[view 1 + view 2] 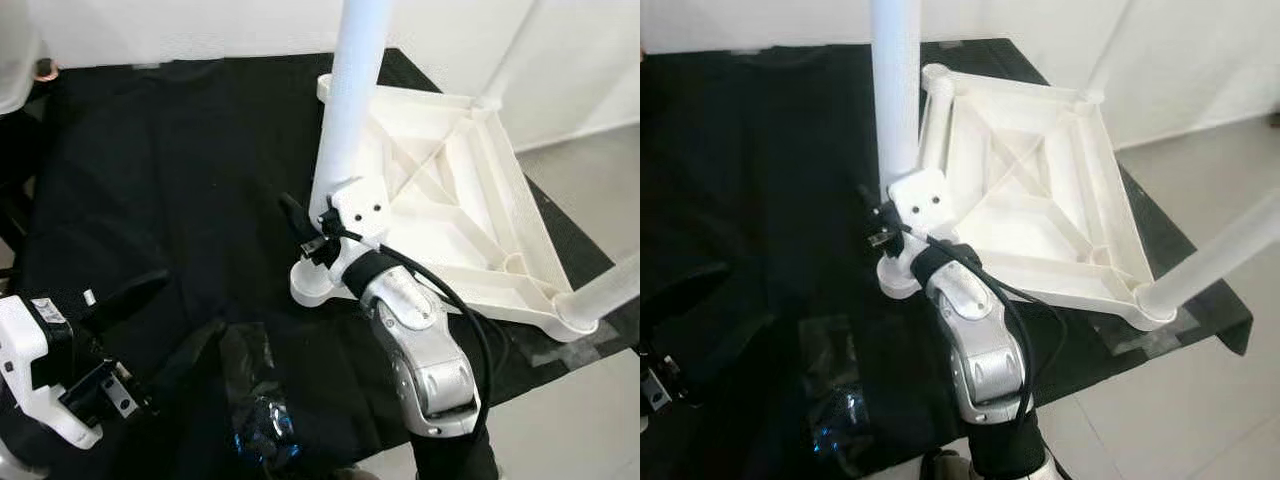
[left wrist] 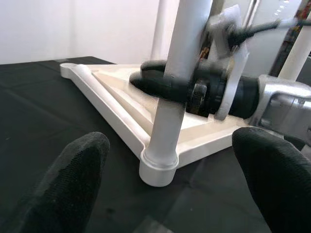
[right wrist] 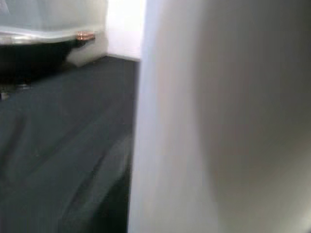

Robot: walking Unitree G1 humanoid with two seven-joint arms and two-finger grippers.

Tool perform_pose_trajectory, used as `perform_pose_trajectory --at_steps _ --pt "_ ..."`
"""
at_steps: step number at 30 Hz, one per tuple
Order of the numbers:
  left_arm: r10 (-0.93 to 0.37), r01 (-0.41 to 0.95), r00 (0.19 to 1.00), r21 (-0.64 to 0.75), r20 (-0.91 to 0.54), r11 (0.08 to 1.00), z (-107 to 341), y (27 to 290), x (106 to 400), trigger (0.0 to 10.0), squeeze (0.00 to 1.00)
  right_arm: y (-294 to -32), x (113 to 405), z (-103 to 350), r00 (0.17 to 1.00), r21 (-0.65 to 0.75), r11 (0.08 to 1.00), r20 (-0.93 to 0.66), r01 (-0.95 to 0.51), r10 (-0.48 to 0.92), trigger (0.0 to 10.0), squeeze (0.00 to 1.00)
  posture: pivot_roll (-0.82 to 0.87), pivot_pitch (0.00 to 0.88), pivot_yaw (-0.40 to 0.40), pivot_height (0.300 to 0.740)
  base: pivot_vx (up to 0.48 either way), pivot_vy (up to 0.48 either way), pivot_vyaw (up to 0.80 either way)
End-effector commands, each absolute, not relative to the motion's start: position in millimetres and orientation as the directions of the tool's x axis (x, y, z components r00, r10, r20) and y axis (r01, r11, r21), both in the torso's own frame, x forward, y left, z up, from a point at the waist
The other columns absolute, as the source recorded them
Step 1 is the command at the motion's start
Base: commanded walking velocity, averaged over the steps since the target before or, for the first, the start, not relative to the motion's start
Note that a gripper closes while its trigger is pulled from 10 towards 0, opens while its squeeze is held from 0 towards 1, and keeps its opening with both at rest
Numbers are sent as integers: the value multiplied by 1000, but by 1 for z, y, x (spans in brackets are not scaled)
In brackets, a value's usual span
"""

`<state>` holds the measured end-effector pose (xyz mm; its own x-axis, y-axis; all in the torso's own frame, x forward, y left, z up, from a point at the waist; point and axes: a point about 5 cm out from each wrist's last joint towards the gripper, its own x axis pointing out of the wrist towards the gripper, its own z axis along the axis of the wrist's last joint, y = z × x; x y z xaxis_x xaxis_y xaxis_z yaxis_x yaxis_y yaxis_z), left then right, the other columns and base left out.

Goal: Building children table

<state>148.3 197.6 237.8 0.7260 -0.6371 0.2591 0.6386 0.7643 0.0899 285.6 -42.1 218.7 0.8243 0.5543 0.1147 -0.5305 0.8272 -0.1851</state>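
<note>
My right gripper (image 1: 312, 232) clenches the upright leg (image 1: 350, 110) just above its corner socket (image 1: 318, 285), while the left gripper (image 1: 130, 330) hangs released, well apart.

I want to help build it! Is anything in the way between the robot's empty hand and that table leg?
Nothing visible: only bare black cloth lies between the open left gripper and the leg, which the right gripper holds.

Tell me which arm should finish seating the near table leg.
Right. The right gripper is already closed around the near leg above its corner socket; the left gripper hangs open over the black cloth, apart from the tabletop.
</note>
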Motion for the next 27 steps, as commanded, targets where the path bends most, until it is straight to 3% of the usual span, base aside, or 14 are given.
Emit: perform_pose_trajectory --at_steps 1,8,12,16,24,25,26,27 --pt "-650 652 724 82 231 754 235 197 148 10000 0 -37 287 205 808 -144 804 37 -577 587 10000 1000 164 280 -129 740 0 0 0" --pt "-645 644 730 86 228 760 234 196 151 10000 0 -50 278 219 687 -91 695 109 -713 719 10000 1000 159 276 -125 740 0 0 0" --pt "-638 637 736 89 227 766 234 197 152 10000 0 -56 270 214 664 -90 671 93 -736 742 10000 1000 153 273 -124 740 0 0 0" --pt "-612 608 758 96 225 788 232 200 157 10000 0 -69 241 194 597 -63 597 18 -800 802 10000 1000 140 269 -119 740 0 0 0" --pt "-499 485 834 117 237 867 230 213 173 10000 0 -92 222 181 587 -59 586 -13 -809 809 10000 969 118 245 -110 740 0 0 0" --pt "-460 450 858 99 230 888 227 216 178 10000 0 -98 219 177 587 -57 585 -21 -809 810 10000 678 117 241 -109 740 0 0 0" --pt "-428 423 877 73 218 903 224 218 181 10000 0 -101 218 175 597 -55 595 -20 -802 802 10000 0 114 233 -108 740 0 0 0" --pt "-428 423 877 73 218 903 224 218 181 10000 0 -101 218 175 597 -55 595 -20 -802 802 10000 0 114 233 -108 740 0 0 0"
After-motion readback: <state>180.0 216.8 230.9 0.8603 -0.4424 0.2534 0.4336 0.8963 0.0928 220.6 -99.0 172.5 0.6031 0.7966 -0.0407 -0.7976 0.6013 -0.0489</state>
